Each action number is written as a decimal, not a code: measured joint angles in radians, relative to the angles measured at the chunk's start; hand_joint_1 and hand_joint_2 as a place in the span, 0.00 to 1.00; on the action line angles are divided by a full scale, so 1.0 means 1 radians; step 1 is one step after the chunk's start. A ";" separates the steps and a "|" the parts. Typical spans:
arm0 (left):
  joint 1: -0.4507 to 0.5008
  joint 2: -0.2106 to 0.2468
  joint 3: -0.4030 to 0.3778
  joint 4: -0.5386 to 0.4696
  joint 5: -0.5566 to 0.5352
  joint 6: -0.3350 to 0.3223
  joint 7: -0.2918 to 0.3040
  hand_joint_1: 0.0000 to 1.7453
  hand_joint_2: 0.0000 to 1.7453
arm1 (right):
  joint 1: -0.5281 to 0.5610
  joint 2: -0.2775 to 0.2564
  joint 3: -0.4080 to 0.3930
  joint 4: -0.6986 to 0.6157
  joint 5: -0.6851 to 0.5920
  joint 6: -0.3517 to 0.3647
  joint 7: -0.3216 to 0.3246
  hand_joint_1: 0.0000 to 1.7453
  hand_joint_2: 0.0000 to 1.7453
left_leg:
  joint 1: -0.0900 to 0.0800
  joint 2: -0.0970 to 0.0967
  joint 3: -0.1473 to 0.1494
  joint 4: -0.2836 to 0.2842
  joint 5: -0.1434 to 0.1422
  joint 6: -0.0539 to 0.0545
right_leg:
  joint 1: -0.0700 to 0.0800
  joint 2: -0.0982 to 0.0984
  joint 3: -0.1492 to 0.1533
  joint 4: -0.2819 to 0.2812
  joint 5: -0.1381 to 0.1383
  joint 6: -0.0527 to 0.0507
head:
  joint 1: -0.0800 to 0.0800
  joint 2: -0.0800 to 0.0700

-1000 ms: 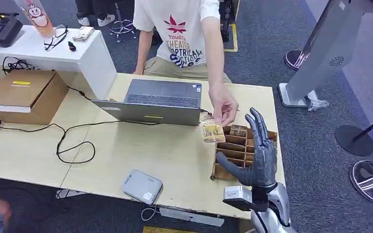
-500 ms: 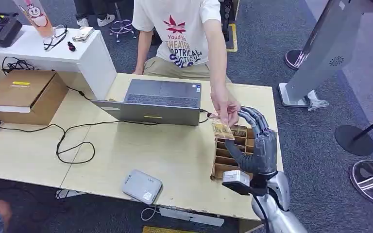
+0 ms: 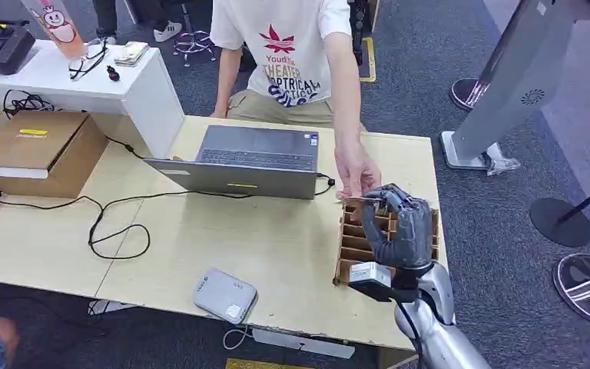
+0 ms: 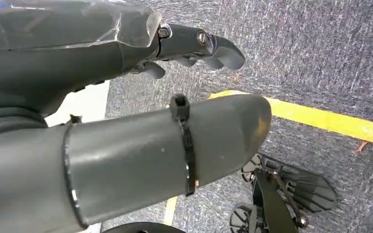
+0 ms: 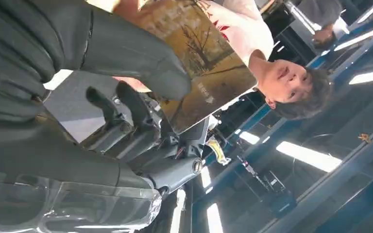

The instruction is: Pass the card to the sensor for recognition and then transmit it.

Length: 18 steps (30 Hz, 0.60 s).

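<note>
Right hand (image 3: pixel 399 227) clenched around the card (image 5: pixel 201 68) over the cardboard divider box (image 3: pixel 353 250); person's hand (image 3: pixel 356 173) touching the card; left hand (image 4: pixel 126 121) loose, grasping nothing.

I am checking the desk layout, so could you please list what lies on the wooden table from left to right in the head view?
cardboard box → black cable → grey sensor → cardboard organizer

Office or lab test area: grey carpet (image 3: pixel 430 69), wooden counter (image 3: pixel 261 238) with laptop (image 3: pixel 250 160), cables (image 3: pixel 115 223), cardboard box (image 3: pixel 42 150), and white side shelf (image 3: pixel 134 88).
</note>
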 joint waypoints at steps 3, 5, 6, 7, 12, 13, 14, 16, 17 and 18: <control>0.000 0.000 0.000 0.000 0.000 0.000 -0.002 0.00 0.00 | -0.001 0.000 0.002 0.000 -0.007 0.000 -0.002 1.00 1.00 | 0.000 0.000 0.000 0.000 0.000 0.000 | 0.000 0.000 0.000 0.000 0.000 0.000 | 0.000 0.000; 0.000 0.000 0.000 0.000 0.000 0.000 -0.002 0.00 0.00 | -0.001 0.000 0.005 0.001 -0.007 0.000 -0.002 1.00 1.00 | 0.000 0.000 0.000 0.000 0.000 0.000 | 0.000 0.000 0.000 0.000 0.000 0.000 | 0.000 0.000; 0.000 0.000 0.000 0.000 0.000 0.000 -0.003 0.00 0.00 | -0.002 0.000 0.006 0.001 -0.009 0.000 -0.003 1.00 1.00 | 0.000 0.000 0.000 0.000 0.000 0.000 | 0.000 0.000 0.000 0.000 0.000 0.000 | 0.000 0.000; 0.000 0.000 0.000 0.000 0.000 0.000 -0.003 0.00 0.00 | -0.002 0.000 0.007 0.002 -0.011 0.000 -0.003 1.00 1.00 | 0.000 0.000 0.000 0.000 0.000 0.000 | 0.000 0.000 0.000 0.000 0.000 0.000 | 0.000 0.000; 0.001 0.000 0.000 0.000 0.002 0.002 -0.004 0.00 0.00 | -0.002 0.000 0.013 0.002 -0.045 0.015 -0.008 1.00 1.00 | 0.000 0.000 0.000 0.000 0.000 0.000 | 0.000 0.000 0.000 0.000 0.000 0.000 | 0.000 0.000; 0.001 0.000 0.000 0.000 0.003 0.003 -0.005 0.00 0.00 | -0.003 0.000 0.015 0.002 -0.057 0.024 -0.008 1.00 1.00 | 0.000 0.000 0.000 0.000 0.000 0.000 | 0.000 0.000 0.000 0.000 0.000 0.000 | 0.000 0.000; 0.001 0.000 0.000 0.000 0.003 0.004 -0.005 0.00 0.00 | -0.003 0.000 0.016 0.002 -0.074 0.039 -0.012 1.00 1.00 | 0.000 0.000 0.000 0.000 0.000 0.000 | 0.000 0.000 0.000 0.000 0.000 0.000 | 0.000 0.000; 0.002 0.000 0.000 0.000 0.005 0.007 -0.005 0.00 0.00 | -0.003 0.000 0.018 -0.001 -0.111 0.073 -0.014 1.00 1.00 | 0.000 0.000 0.000 0.000 0.000 0.000 | 0.000 0.000 0.000 0.000 0.000 0.000 | 0.000 0.000; 0.002 0.000 0.000 0.000 0.006 0.008 -0.004 0.00 0.00 | -0.004 0.000 0.018 -0.002 -0.132 0.093 -0.014 1.00 1.00 | 0.000 0.000 0.000 0.000 0.000 0.000 | 0.000 0.000 0.000 0.000 0.000 0.000 | 0.000 0.000; 0.003 0.000 0.000 0.000 0.006 0.008 -0.004 0.00 0.00 | -0.004 0.000 0.019 -0.004 -0.160 0.120 -0.016 1.00 1.00 | 0.000 0.000 0.000 0.000 0.000 0.000 | 0.000 0.000 0.000 0.000 0.000 0.000 | 0.000 0.000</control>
